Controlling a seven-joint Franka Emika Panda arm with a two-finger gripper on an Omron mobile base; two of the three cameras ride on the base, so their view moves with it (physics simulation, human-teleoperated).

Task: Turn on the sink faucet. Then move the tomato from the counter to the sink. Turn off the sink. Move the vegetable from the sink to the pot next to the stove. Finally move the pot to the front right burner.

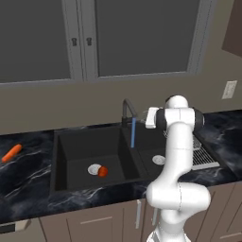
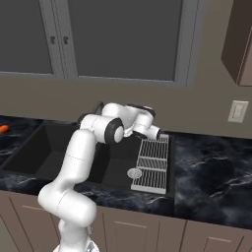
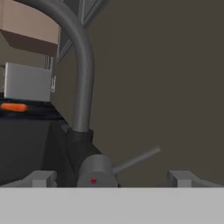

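Arm: rises from the base at 6 o'clock in the left base view, elbow folded upward, forearm levelled toward the back wall above the sink divider.
Gripper (image 3: 111, 177): jaws spread wide, holding nothing; in the hand view the two fingertips (image 3: 41, 178) stand either side of the faucet base.
Table (image 1: 28, 175): glossy black marble with white veins, running along the front edge and both sides of the sink.
Sink (image 1: 71, 146): matte black double basin set into the table, a round silver drain (image 1: 94, 168) in the left basin.
Tomato (image 1: 103, 171): small red-orange ball on the floor of the left basin, touching the drain at its 3 o'clock side.
Faucet (image 3: 83, 78): dark gooseneck directly ahead of the gripper; its thin lever (image 3: 138, 159) points toward 2 o'clock in the hand view.
Water (image 1: 133, 133): blue stream falling from the spout by the basin divider.
Drying rack (image 2: 152, 165): grey grid at the right end of the sink.
Carrot (image 1: 12, 152): long orange piece on the table at 9 o'clock, well apart from the sink.
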